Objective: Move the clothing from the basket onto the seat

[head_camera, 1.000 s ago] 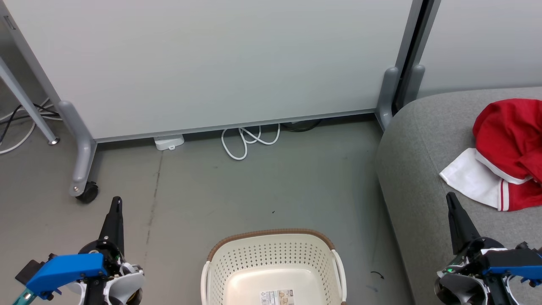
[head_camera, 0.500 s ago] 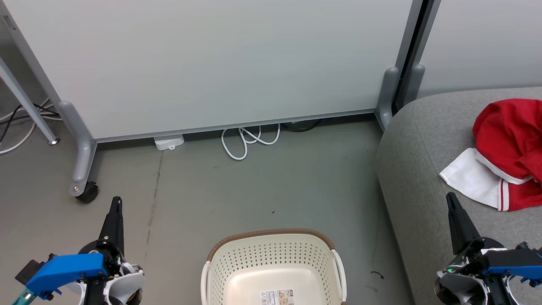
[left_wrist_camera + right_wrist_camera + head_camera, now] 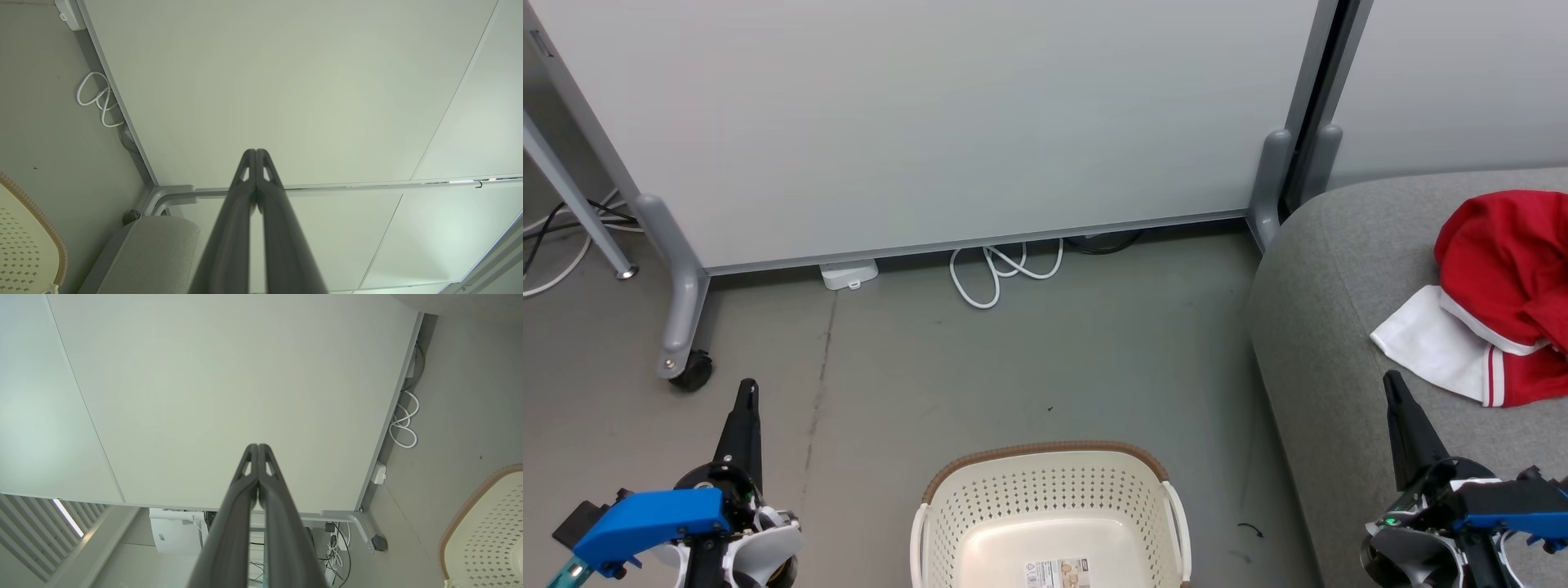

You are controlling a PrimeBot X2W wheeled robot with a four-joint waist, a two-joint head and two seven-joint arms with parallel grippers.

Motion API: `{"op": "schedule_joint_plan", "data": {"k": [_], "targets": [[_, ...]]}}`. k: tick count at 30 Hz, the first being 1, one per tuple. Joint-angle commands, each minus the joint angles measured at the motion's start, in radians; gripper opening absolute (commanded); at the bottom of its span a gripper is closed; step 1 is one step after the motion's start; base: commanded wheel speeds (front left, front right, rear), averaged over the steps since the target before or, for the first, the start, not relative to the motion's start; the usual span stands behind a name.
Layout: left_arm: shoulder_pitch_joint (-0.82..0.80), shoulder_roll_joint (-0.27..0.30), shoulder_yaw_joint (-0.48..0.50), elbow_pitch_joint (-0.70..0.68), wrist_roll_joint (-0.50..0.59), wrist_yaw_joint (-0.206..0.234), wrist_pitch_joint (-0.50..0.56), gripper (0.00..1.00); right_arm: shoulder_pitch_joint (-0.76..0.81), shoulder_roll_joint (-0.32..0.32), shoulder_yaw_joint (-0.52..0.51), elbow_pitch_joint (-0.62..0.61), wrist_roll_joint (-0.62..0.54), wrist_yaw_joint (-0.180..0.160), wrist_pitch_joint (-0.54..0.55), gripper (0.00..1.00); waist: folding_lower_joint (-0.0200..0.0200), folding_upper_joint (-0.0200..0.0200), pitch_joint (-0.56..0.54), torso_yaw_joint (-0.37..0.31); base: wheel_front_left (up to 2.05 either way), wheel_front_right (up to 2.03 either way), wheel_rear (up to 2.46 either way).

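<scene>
The clothing [image 3: 1499, 302], a red and white heap with striped trim, lies on the grey seat [image 3: 1331, 310] at the right of the head view. The cream perforated basket [image 3: 980, 506] with a brown rim stands on the floor at bottom centre, holding nothing but a paper label [image 3: 1058, 572]. My left gripper [image 3: 746, 390] is shut at the lower left, over bare floor. My right gripper [image 3: 1393, 384] is shut at the lower right, over the seat's front, just left of the clothing. In the wrist views the left gripper [image 3: 255, 152] and right gripper [image 3: 258, 447] show closed tips against the white panel.
A white partition panel [image 3: 931, 122] on grey castor feet [image 3: 690, 371] stands behind the basket. A coiled white cable [image 3: 1005, 273] and a small white box [image 3: 849, 273] lie at its base. Grey floor [image 3: 1013, 367] spreads between panel, basket and seat.
</scene>
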Motion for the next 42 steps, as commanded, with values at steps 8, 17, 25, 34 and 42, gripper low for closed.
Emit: {"op": "schedule_joint_plan", "data": {"k": [8,17,25,34,42], "targets": [[-0.01,-0.001,0.002,-0.004,-0.003,-0.009,0.003,0.0,-0.01,-0.004,-0.001,-0.003,0.003,0.001,0.002,0.0,0.0,0.0,0.0,0.0,0.0,0.0,0.0],[-0.01,-0.001,0.002,-0.004,-0.003,-0.009,0.003,0.0,-0.01,-0.004,-0.001,-0.003,0.003,0.001,0.002,0.0,0.0,0.0,0.0,0.0,0.0,0.0,0.0],[-0.01,-0.001,0.002,-0.004,-0.003,-0.009,0.003,0.0,-0.01,-0.004,-0.001,-0.003,0.003,0.001,0.002,0.0,0.0,0.0,0.0,0.0,0.0,0.0,0.0],[-0.01,-0.001,0.002,-0.004,-0.003,-0.009,0.003,0.0,-0.01,-0.004,-0.001,-0.003,0.003,0.001,0.002,0.0,0.0,0.0,0.0,0.0,0.0,0.0,0.0],[-0.01,-0.001,0.002,-0.004,-0.004,-0.009,0.003,0.0,-0.01,-0.004,-0.001,-0.003,0.003,0.001,0.002,0.0,0.0,0.0,0.0,0.0,0.0,0.0,0.0]]}}
